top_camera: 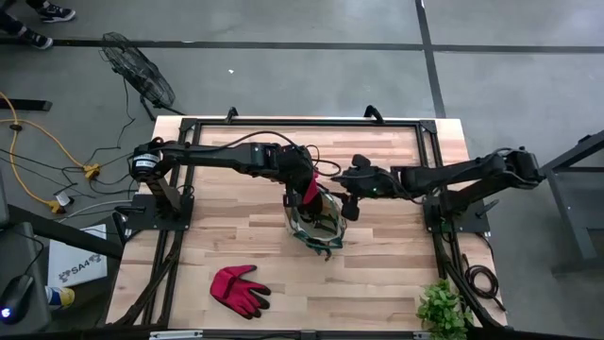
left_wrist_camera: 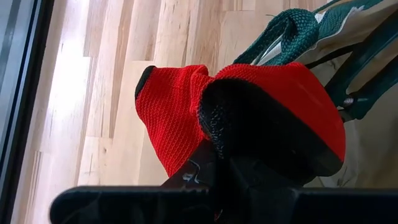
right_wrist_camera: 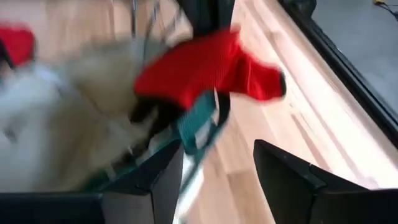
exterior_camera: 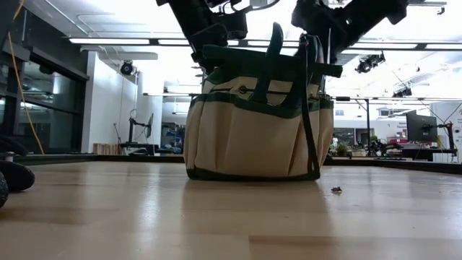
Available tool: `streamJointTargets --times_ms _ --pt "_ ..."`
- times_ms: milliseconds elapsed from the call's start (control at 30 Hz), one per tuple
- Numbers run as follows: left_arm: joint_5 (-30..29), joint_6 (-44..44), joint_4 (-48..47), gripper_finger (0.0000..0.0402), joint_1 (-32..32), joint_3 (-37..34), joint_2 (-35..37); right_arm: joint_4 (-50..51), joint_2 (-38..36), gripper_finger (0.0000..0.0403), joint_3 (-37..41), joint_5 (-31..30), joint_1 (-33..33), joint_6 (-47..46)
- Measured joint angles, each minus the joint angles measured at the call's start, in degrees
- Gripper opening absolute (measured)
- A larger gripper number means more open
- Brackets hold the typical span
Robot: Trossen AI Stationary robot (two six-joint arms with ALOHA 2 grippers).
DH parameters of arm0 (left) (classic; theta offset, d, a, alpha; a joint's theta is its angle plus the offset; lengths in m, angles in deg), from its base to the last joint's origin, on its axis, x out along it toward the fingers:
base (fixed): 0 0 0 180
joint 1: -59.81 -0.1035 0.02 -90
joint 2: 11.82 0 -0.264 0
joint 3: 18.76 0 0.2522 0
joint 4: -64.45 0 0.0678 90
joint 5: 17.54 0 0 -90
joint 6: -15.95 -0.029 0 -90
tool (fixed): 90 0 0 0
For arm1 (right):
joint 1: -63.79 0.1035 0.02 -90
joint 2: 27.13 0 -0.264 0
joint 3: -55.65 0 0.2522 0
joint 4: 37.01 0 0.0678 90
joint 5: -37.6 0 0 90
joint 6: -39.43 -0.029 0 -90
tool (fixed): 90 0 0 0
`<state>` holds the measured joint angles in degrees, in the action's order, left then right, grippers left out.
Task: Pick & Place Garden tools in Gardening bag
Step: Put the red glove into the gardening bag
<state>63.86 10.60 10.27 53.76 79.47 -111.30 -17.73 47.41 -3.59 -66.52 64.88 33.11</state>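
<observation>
**Glove held over the bag's rim, second glove lying apart**

Nearest the front edge of the worktop (top_camera: 377,283) lies a red glove (top_camera: 238,289), flat, its long axis running across the worktop with the fingers toward the right arm's side. A leafy plant (top_camera: 444,307) stands at the front right corner.

Farther back, at mid-worktop, the gardening bag (top_camera: 316,219) stands upright, mouth up, its handle loops rising. The left pincer (top_camera: 304,187) is clenched on a black-and-red glove (top_camera: 310,193) just above the bag's back-left rim; the glove hangs roughly upright, its free end drooping toward the bag's mouth. The right pincer (top_camera: 347,206) sits at the bag's right rim, fingers spread and released.

The low view shows the bag's side pockets and a dark speck (exterior_camera: 336,190) on the wood beside it, but hides the held glove. The left wrist view shows the glove's red knit and black palm; the right wrist view shows it beside the green rim.
</observation>
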Motion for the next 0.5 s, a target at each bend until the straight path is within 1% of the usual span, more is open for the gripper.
streamJointTargets --times_ms 100,333,500 --pt "-0.1 0.0 0.0 0.0 0.0 0.0 0.0 2.1 0.2 0.0189 0.0 -0.5 0.0 4.2" --pt "-0.1 -0.1 0.0 0.0 0.0 0.0 0.0 0.9 2.9 0.0189 0.0 -0.5 0.0 18.1" --pt "-0.1 -0.2 0.0 0.0 0.0 0.0 0.0 -2.2 4.8 0.0189 0.0 -1.0 0.0 21.8"
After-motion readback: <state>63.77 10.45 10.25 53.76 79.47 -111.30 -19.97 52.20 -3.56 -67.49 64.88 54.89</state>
